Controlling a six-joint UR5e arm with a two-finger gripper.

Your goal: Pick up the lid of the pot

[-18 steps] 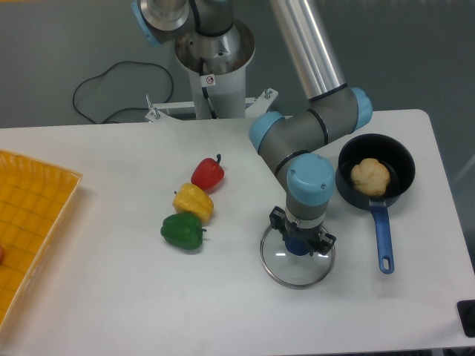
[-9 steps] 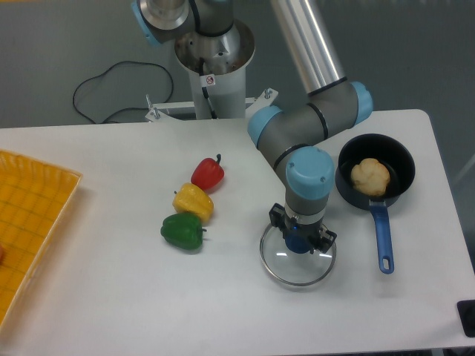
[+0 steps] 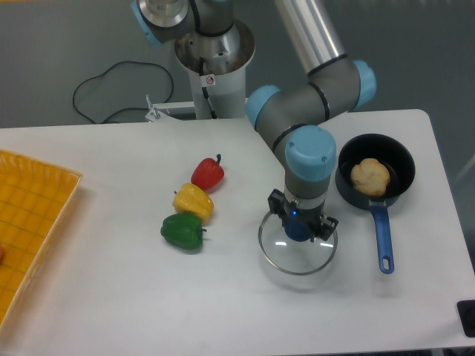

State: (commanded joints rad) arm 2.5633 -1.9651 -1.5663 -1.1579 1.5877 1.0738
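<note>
**Up off the counter (image 3: 111, 304), by the knob (image 3: 297, 231)**

Now see the lid (image 3: 297, 259) higher in the view than in both earlier pictures, along with its blue knob, the jaws and the lower end of the arm (image 3: 312, 44). In the first, sits low, with jaws already at the knob; here, rides clear of the counter, probably, though hard to judge through clear glass with so thin a rim. Hangs below the jaws, clenched on the knob from either side. Looks close to level, with no marked dip in the rim.

Counts as real progress: past the grasp, into the lift, and so nearly done with picking up. Needs only more height from here, taken straight and steadily, without any loosening of the jaws. Could yet go wrong by slipping at the knob, or by swinging down at one edge, given so wide a disc on so small a hold. Best to rise first and travel sideways only afterwards, in view of the blue handle (image 3: 383, 241) of the pan (image 3: 397, 152) just beside.

Finds no change among the rest: in their same places, the red pepper (image 3: 208, 173), yellow pepper (image 3: 193, 202) and green pepper (image 3: 183, 231), to the left in the view, well out of the way of a straight lift.
</note>
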